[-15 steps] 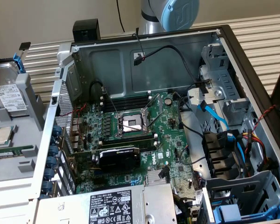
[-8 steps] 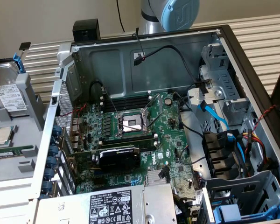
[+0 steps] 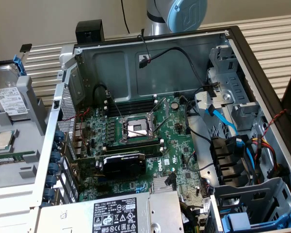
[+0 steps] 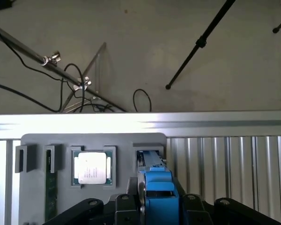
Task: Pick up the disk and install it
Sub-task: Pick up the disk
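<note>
Nearest you in the open computer case (image 3: 242,53), a large silver box with a black-and-white warning label (image 3: 131,213) sits in front of the green motherboard (image 3: 136,141). At the exterior view's left, a grey plastic parts tray (image 3: 31,94) holds a small square silver processor chip (image 3: 2,140). Farther back, the rectangular grey metal disk (image 3: 9,101) with its white barcode label stands upright in the tray's slot, clipped in a blue carrier. On the wrist view, your black gripper (image 4: 157,211) straddles that carrier; you cannot tell whether it is clamped on.
</note>
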Tool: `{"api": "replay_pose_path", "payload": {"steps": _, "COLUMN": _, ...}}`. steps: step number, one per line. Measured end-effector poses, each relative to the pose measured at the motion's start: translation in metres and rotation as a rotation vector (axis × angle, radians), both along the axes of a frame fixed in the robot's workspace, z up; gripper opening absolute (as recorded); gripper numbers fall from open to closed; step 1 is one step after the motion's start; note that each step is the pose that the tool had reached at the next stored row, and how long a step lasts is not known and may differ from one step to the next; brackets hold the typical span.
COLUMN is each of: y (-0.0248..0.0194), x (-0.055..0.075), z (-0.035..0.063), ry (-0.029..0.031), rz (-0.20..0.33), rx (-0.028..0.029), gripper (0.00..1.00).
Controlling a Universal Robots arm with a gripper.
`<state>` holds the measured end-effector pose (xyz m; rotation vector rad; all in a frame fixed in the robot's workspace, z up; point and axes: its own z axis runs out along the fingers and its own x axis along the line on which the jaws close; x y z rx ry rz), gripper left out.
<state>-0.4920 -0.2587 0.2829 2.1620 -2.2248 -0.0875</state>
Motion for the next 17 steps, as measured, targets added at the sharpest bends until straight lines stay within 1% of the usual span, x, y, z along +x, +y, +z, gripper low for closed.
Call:
{"api": "replay_pose_path", "payload": {"steps": 2, "y": 0.0000, "x": 0.0000, "z": 0.0000, "ry": 0.0016, "rz": 0.000, "rx": -0.0015, "gripper": 0.37}}
{"api": "replay_pose_path", "payload": {"steps": 4, "y": 0.0000, "x": 0.0000, "z": 0.0000, "ry": 0.0029, "rz": 0.000, "rx": -0.0056, "gripper": 0.37}}
{"api": "replay_pose_path", "payload": {"steps": 6, "y": 0.0000, "x": 0.0000, "z": 0.0000, "ry": 0.0028, "rz": 0.000, "rx": -0.0088, "gripper": 0.37}}
{"api": "replay_pose_path", "payload": {"steps": 7, "y": 0.0000, "x": 0.0000, "z": 0.0000, "ry": 0.0003, "rz": 0.000, "rx": -0.0094, "gripper": 0.37}}
{"api": "replay_pose_path", "payload": {"steps": 11, "y": 0.0000, "x": 0.0000, "z": 0.0002, "ry": -0.0214, "rz": 0.000, "rx": -0.0099, "gripper": 0.37}}
{"api": "replay_pose_path", "payload": {"steps": 12, "y": 0.0000, "x": 0.0000, "z": 0.0001, "ry": -0.0242, "rz": 0.000, "rx": -0.0099, "gripper": 0.37}}
{"api": "replay_pose_path", "payload": {"steps": 15, "y": 0.0000, "x": 0.0001, "z": -0.0001, "ry": -0.0271, "rz": 0.000, "rx": -0.0098, "gripper": 0.37}}
{"api": "replay_pose_path", "payload": {"steps": 17, "y": 0.0000, "x": 0.0000, "z": -0.0001, "ry": -0.0271, "rz": 0.000, "rx": -0.0099, "gripper": 0.37}}
